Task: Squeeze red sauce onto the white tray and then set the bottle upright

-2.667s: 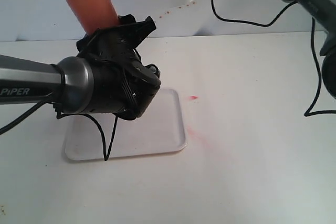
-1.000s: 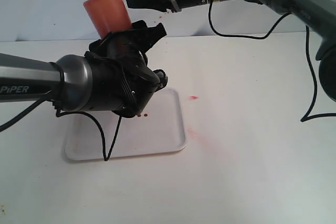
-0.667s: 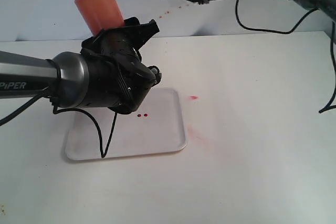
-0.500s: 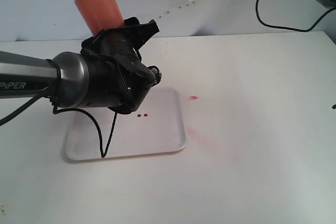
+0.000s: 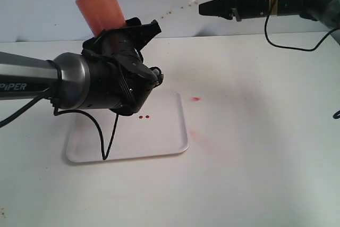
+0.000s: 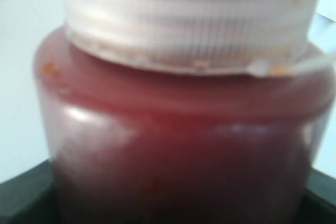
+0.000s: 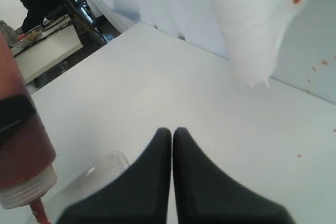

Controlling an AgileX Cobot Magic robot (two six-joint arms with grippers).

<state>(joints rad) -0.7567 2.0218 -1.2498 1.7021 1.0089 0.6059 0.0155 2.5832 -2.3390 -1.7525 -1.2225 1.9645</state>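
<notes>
Near left part of the table (image 5: 255, 174): the white tray (image 5: 159, 150) lies flat, its right half now carrying two tiny round drops of the red sauce (image 5: 143, 117) where it was bare a few seconds ago. So some sauce has landed, though very little. Above the tray's far side the left claw (image 5: 126, 34) pinches the bottle (image 5: 98, 8) around its body, base up and tilted, cap end down; the left wrist view is filled with the ribbed cap and the dark sauce behind it, and the right wrist view shows the nozzle pointing down beside the tray's rim. This grip and pose have not shifted over the last moments. Beyond, near the table's far edge on the right, the right claw (image 5: 202, 9) hangs in the air with its fingers pressed together, holding nothing; a second ago it was close against the bottle, and it has since drawn well away. Judgement: the squeeze looks unfinished. What remains is more squeezing, then turning the bottle cap-up and standing it, and a drip off the tray is the risk.
</notes>
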